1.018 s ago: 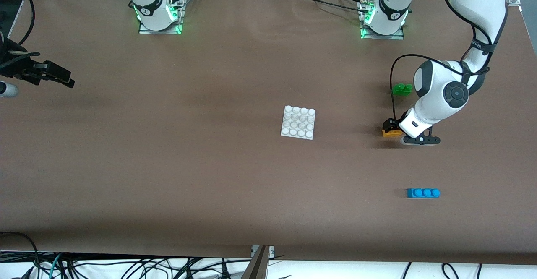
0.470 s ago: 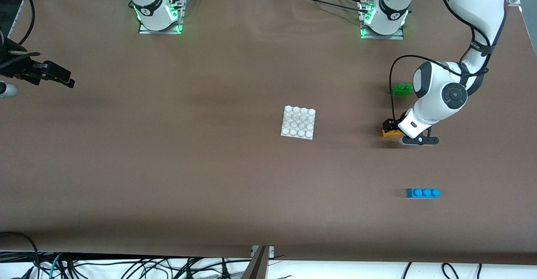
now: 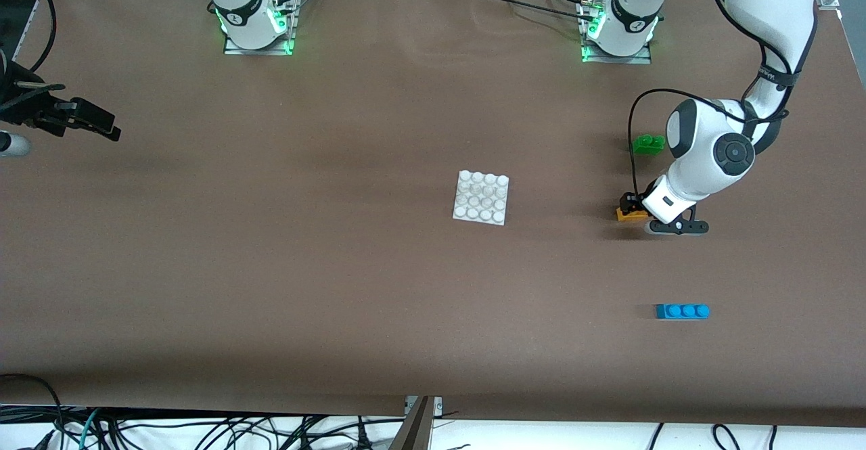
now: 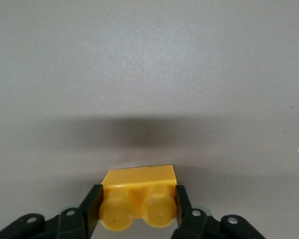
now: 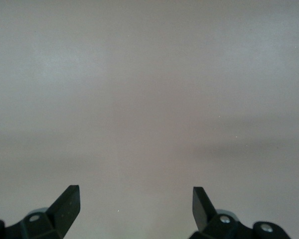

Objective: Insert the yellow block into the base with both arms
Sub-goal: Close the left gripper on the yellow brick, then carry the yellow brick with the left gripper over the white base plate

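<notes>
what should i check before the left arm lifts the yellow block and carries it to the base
1. Left gripper shut on the yellow block, a finger on each end: ok.
2. Block level between the fingers, studs visible: ok.
3. Block free of the table: not ok, it sits on the surface.
4. Base flat at mid-table, studs uncovered: ok.
5. Way from block to base free of the green brick and blue brick: ok, neither lies between them.
6. Right gripper ready to steady the base: not ok, it waits open at the right arm's end of the table, away from the base.
</notes>
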